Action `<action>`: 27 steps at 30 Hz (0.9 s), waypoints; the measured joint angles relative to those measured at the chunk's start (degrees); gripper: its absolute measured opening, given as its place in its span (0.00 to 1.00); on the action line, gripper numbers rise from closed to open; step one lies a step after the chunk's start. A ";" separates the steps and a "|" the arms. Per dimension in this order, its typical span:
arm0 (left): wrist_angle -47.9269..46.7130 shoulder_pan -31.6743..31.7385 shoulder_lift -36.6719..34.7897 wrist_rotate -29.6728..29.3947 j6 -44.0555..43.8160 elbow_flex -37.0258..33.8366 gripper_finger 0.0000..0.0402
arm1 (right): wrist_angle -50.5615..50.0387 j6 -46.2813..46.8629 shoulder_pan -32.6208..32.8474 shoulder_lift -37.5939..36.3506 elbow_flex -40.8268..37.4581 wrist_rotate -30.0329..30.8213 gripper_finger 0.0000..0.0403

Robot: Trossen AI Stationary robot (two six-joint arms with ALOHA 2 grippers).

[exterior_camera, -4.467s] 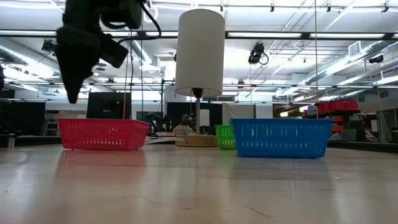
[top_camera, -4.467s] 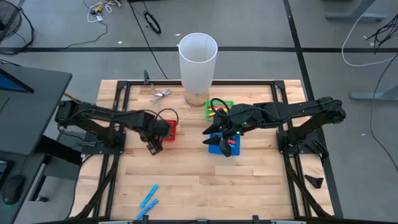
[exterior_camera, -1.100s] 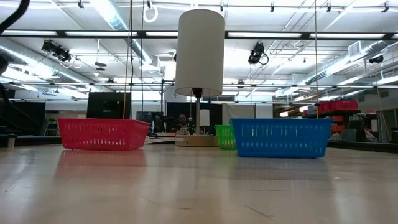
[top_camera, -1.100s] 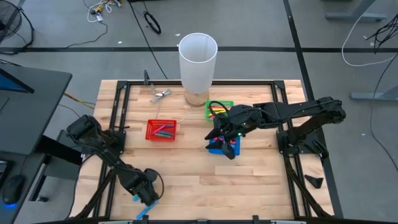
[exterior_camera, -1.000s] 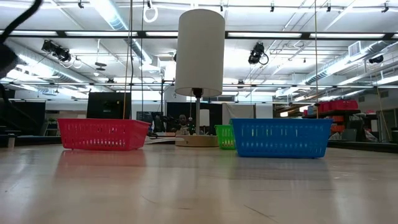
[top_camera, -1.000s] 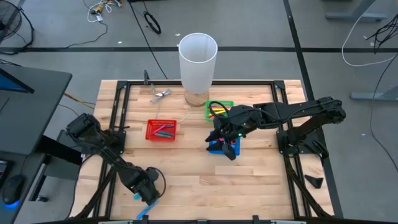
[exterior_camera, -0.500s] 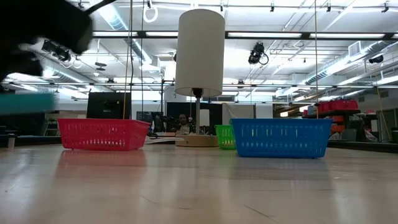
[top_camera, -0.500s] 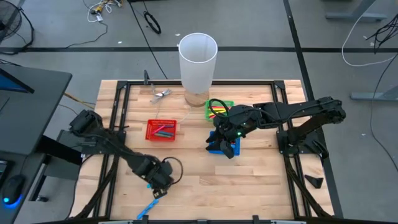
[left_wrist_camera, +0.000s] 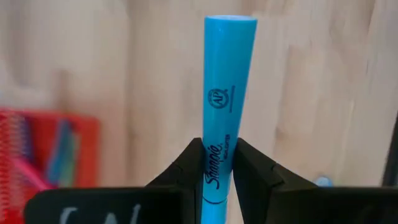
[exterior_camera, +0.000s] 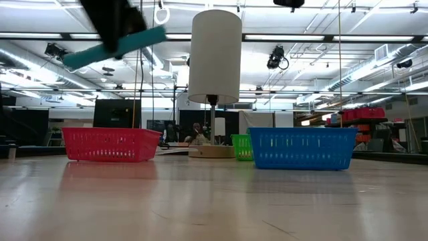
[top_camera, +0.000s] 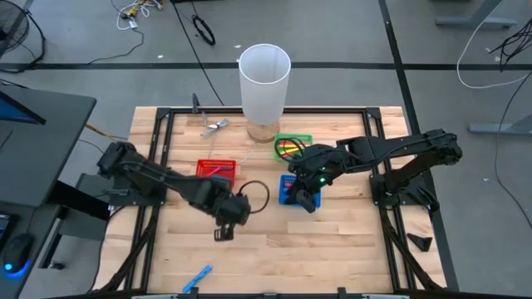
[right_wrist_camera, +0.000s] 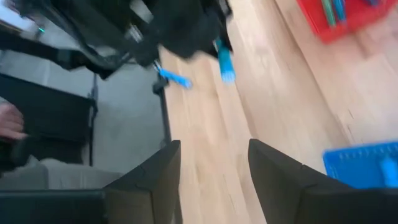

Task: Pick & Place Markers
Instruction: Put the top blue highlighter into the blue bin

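My left gripper point(top_camera: 226, 221) hangs over the middle of the table, near side, shut on a light-blue marker point(exterior_camera: 114, 45). The gripper hides that marker in the high view. A second light-blue marker point(top_camera: 197, 278) lies flat near the table's front edge. My right gripper point(top_camera: 303, 196) hovers open above the blue basket point(top_camera: 288, 193) with nothing between its fingers point(right_wrist_camera: 155, 180). The red basket point(top_camera: 216, 173) and the green basket point(top_camera: 293, 146) each hold markers. My left gripper pinches the marker's barrel point(left_wrist_camera: 217, 163) between its two fingers, at the printed label near the middle of its length. The fingers come from above, pointing steeply down, and lie across the marker. The marker is lifted clear of the table and tilted, one end higher point(exterior_camera: 157, 32).
A tall white cylinder point(top_camera: 264, 76) stands on a wooden base at the far middle, just behind the baskets. Black frame rails point(top_camera: 158, 158) run along the table's left and right sides. Bare wood lies between the baskets and the front edge.
My left gripper has risen from the table's near edge with the light-blue marker and swung toward the middle and far side, its wrist rolling. The marker is now lifted clear; the other light-blue marker has stayed on the table. My right wrist has turned slightly.
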 joint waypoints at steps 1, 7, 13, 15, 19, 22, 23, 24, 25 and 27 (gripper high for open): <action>-0.66 0.68 0.00 -0.85 1.91 1.31 0.16 | -1.01 -0.05 0.00 0.00 0.00 0.01 0.47; -2.99 3.82 0.00 -9.15 13.89 8.50 0.16 | -2.22 4.01 0.00 0.00 0.00 0.02 0.47; -3.29 5.03 -0.02 -22.50 22.42 14.64 0.16 | -2.24 10.85 -0.71 0.00 0.00 -2.02 0.47; -3.33 5.03 -0.04 -27.29 24.79 16.04 0.16 | -2.23 12.74 -1.10 0.00 0.00 -2.06 0.47; -3.23 4.62 -0.04 -35.77 28.81 17.36 0.16 | -0.55 17.05 -1.82 0.02 0.00 -2.04 0.47; -3.17 3.70 -0.04 -43.36 32.31 17.58 0.16 | 2.32 18.71 -2.25 0.00 0.00 -2.69 0.47; -3.17 3.32 -0.04 -45.90 33.74 17.58 0.16 | 3.63 19.49 -2.38 0.00 0.00 -3.41 0.47; -3.10 2.85 -0.04 -48.51 35.38 17.58 0.16 | 5.00 20.18 -2.62 0.00 0.00 -4.26 0.47; -3.00 2.38 -0.04 -50.96 37.15 17.58 0.16 | 6.43 21.13 -2.87 0.00 0.00 -4.89 0.47; -2.03 1.42 -0.04 -55.43 40.99 17.58 0.16 | 9.19 22.98 -3.23 0.00 0.00 -5.55 0.47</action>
